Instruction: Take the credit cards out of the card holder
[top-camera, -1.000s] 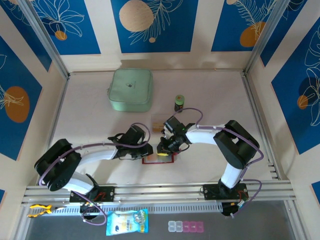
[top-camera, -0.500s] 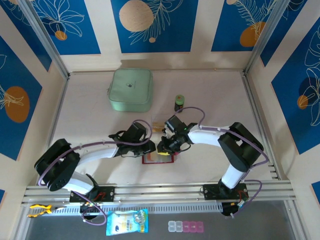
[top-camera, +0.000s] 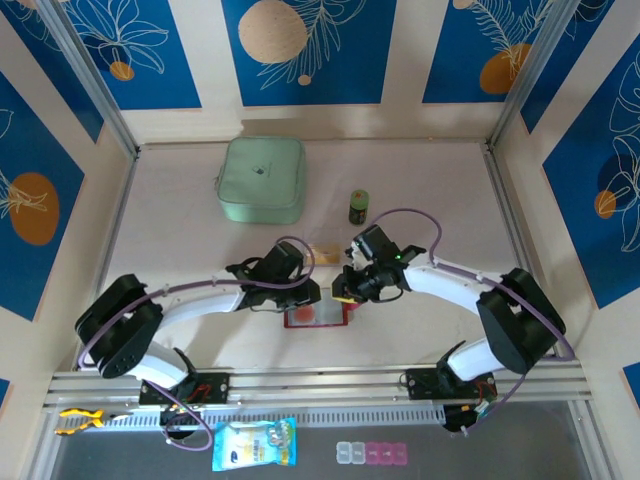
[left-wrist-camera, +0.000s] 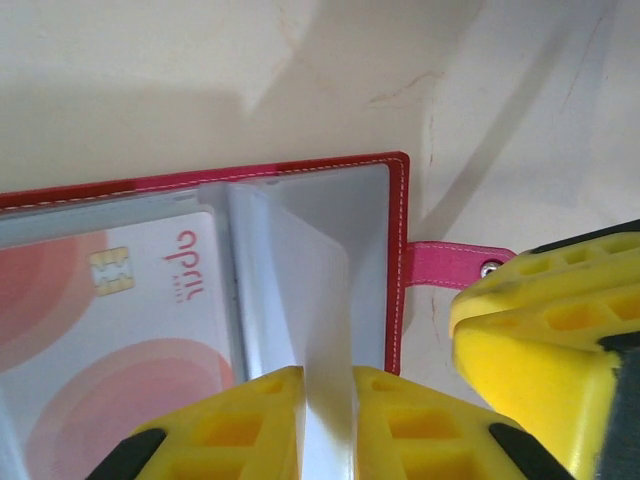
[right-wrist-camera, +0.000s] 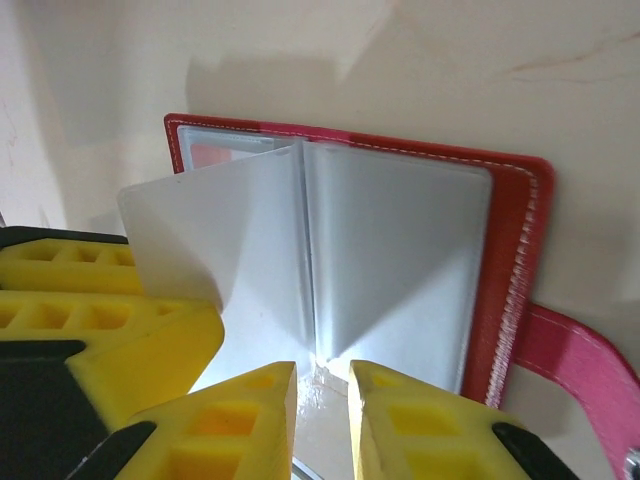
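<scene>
Fingers of left gripper (left-wrist-camera: 327, 385): left wrist view, pinching a clear pocket page (left-wrist-camera: 300, 260) of the card holder (left-wrist-camera: 398, 250); one credit card (left-wrist-camera: 110, 330) sits inside.
Right gripper (right-wrist-camera: 322, 378): right wrist view, part open above the holder; nothing between its fingers.
Top view: holder open on table (top-camera: 450, 180); another card (top-camera: 322, 250) lies out.
Step, next: page held up; likely slide the inside card out.
In the way: floppy pages, crowded grippers; green case (top-camera: 262, 178) well apart.

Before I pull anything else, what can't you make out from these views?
Cards left in the card holder: left wrist view, the credit card runs off the frame and frosted pockets hide any others.
Loose card print: top view, too small.
</scene>
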